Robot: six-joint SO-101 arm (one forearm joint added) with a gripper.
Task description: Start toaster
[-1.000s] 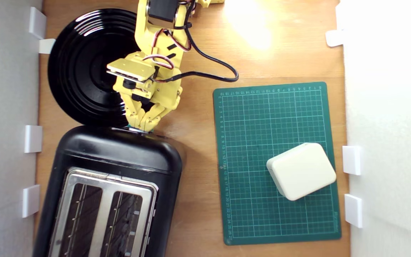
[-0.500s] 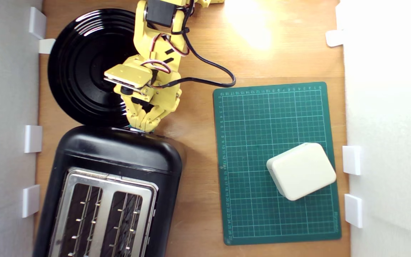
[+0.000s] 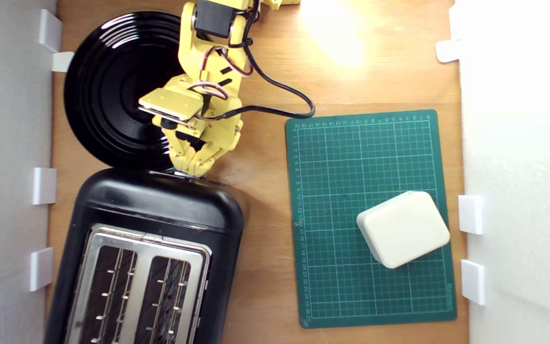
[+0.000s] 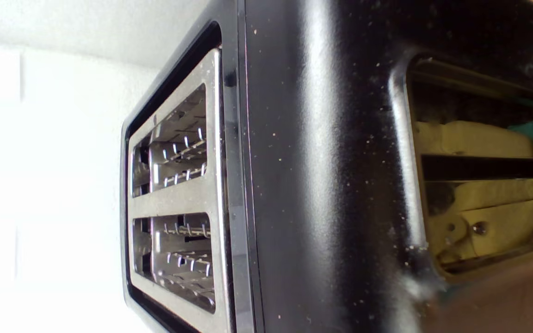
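Gripper (image 3: pixel 193 169): fingers (image 3: pixel 203 160) drawn together to a point, tips pressed against the toaster's end wall at a small silvery lever (image 3: pixel 175 170); whether they clamp the lever cannot be told.
Toaster (image 3: pixel 160 210): black, at the exterior view's lower left, just below the plate (image 3: pixel 103 95); both slots show wire guides.
Wrist view: toaster wall (image 4: pixel 322 185) fills the picture's right half; yellow fingers reflected in its recess.
Writing: ruler numerals along the mat (image 3: pixel 351 157) edges, too small to read; box (image 3: pixel 403 228) unmarked.

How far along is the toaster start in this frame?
Reaching is done: the gripper sits at the toaster end, at the lever. The press looks in hand. Whether the lever has latched cannot be told; withdrawing the arm is left.
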